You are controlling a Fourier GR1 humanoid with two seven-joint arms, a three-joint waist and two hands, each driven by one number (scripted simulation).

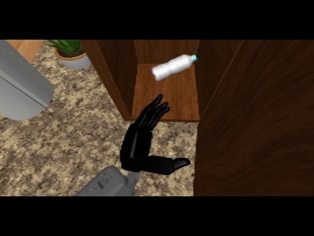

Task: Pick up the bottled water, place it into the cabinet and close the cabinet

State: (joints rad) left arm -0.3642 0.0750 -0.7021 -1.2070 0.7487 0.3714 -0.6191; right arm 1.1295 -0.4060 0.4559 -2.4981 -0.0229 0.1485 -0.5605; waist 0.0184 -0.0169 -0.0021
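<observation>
The bottled water [171, 67], white with a teal cap, lies on its side on the wooden shelf [176, 99] inside the open cabinet, cap toward the upper right. My left hand [137, 143] stands in front of the cabinet, open, its straight fingers [156, 108] reaching to the shelf's front edge and the thumb sticking out to the right. The hand is well short of the bottle and touches nothing. The cabinet's door [268, 120] stands open and fills the right side of the view. My right hand does not show.
A potted plant [69, 53] stands at the back left beside the cabinet's left wall [113, 78]. A large grey rounded object [13, 83] sits at the left on the speckled floor [57, 143].
</observation>
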